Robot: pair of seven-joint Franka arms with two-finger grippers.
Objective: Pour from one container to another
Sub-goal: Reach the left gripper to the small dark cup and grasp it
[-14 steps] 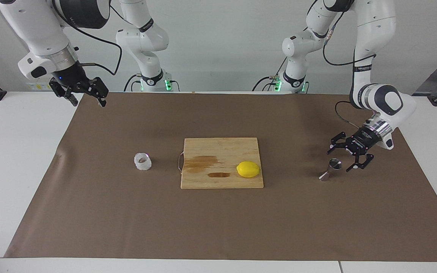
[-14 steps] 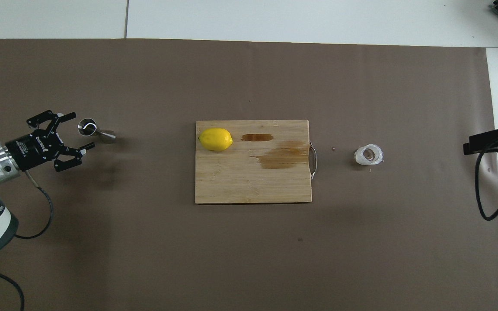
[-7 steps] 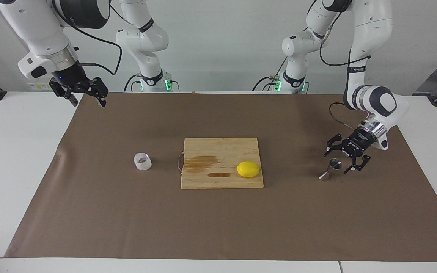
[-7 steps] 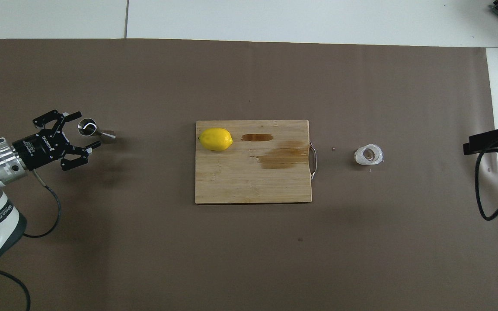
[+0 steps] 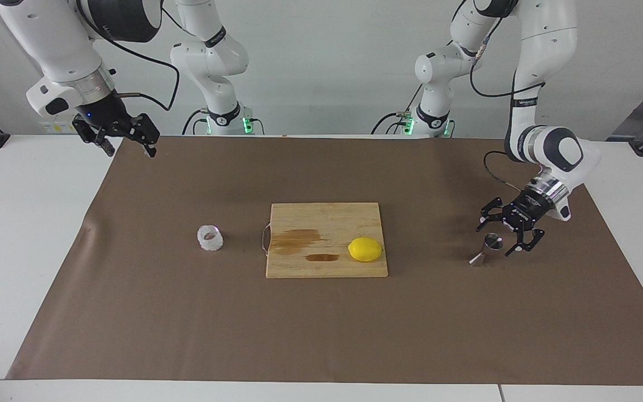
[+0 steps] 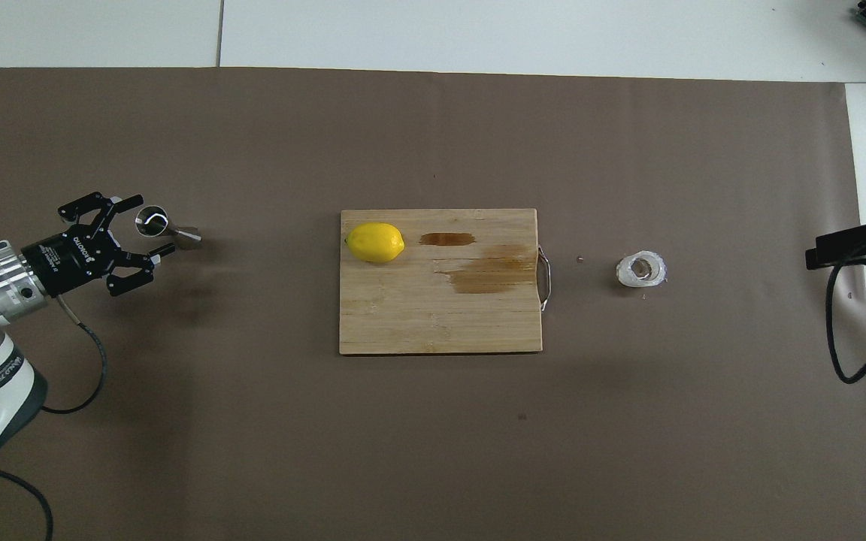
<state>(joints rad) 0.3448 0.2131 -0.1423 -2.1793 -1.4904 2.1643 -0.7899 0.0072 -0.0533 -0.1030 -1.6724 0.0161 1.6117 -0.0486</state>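
The left claw [image 5: 494,240] stands wide around the jigger's [image 5: 488,247] top, not gripping. The cup [image 5: 210,238] sits beside the board [image 5: 326,223]. The right claw [image 5: 127,146] waits, wide and empty.

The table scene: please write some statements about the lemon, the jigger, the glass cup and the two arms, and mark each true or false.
1. The lemon lies on the cutting board. True.
2. The left gripper brackets the jigger, fingers apart. True.
3. The glass cup stands on the board. False: it stands on the brown mat, beside the board's handle.
4. The right gripper holds the cup. False: it waits, empty, above the mat's corner.
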